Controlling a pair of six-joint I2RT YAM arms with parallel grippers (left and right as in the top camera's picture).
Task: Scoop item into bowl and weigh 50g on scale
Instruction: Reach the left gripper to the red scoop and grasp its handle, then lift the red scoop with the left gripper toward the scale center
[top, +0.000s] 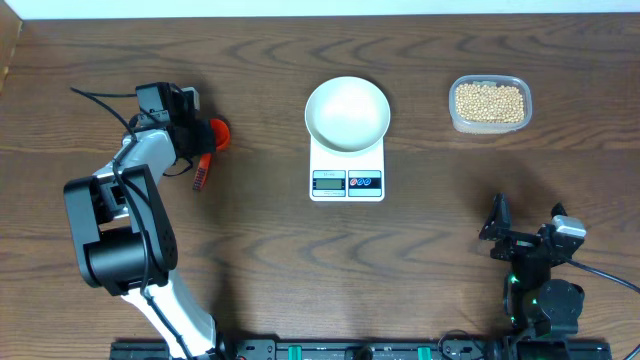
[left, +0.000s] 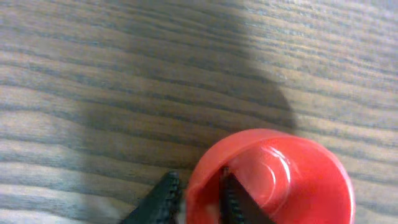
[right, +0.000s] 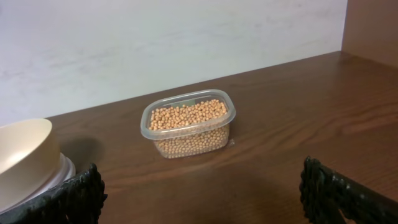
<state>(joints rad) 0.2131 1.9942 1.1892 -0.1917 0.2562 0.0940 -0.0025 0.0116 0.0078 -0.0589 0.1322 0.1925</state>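
The pale tan beans (top: 489, 102) fill a clear plastic tub at the back right; they also show in the right wrist view (right: 188, 119). The white bowl (top: 347, 112) stands empty on the white scale (top: 347, 182) at the table's middle. Its edge shows in the right wrist view (right: 22, 155). A red scoop (top: 217, 133) lies at the left with its handle pointing toward the front. My left gripper (left: 198, 193) grips the scoop's cup (left: 280, 180) by its wall, one finger inside and one outside. My right gripper (right: 199, 186) is wide open and empty, near the front right (top: 527, 232).
The clear tub (right: 149, 127) stands apart from the scale, to its right. The table's back edge meets a white wall. A black cable runs from the left arm across the far left of the table.
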